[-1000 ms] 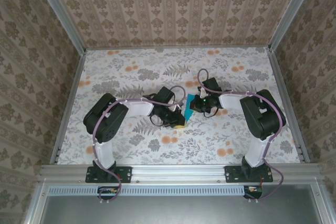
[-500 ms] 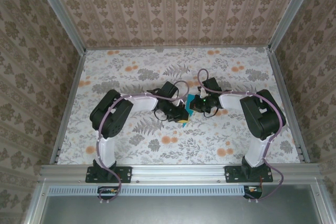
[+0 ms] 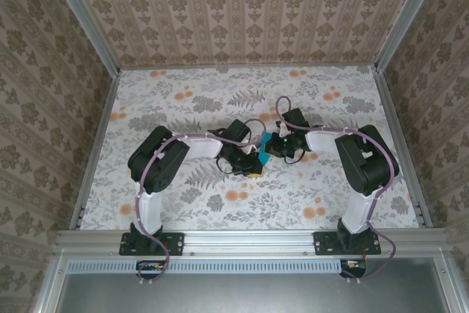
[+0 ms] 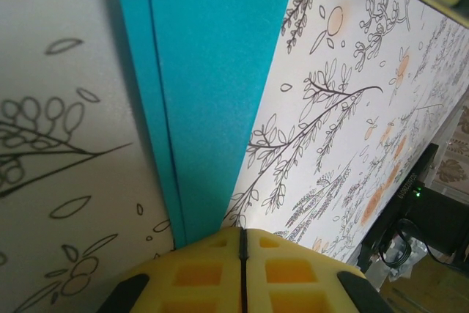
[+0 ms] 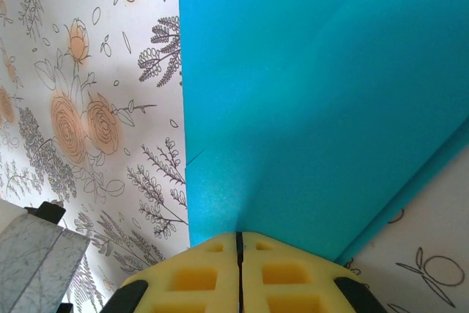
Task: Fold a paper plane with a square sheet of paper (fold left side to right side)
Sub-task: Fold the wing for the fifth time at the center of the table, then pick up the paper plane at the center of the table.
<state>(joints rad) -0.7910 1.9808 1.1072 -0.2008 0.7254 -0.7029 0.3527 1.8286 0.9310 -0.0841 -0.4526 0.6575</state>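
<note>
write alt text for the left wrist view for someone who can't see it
The left gripper, its yellow pads pressed together at the bottom edge, pinches the lower end of a folded blue paper that runs up to the top of the frame, layered edges showing along its left side. Under it lies a white floral tablecloth.

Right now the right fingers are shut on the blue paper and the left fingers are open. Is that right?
Not quite. The left fingers are also shut on the paper, as the left wrist view shows. The right fingers are shut on it, as you said.
</note>
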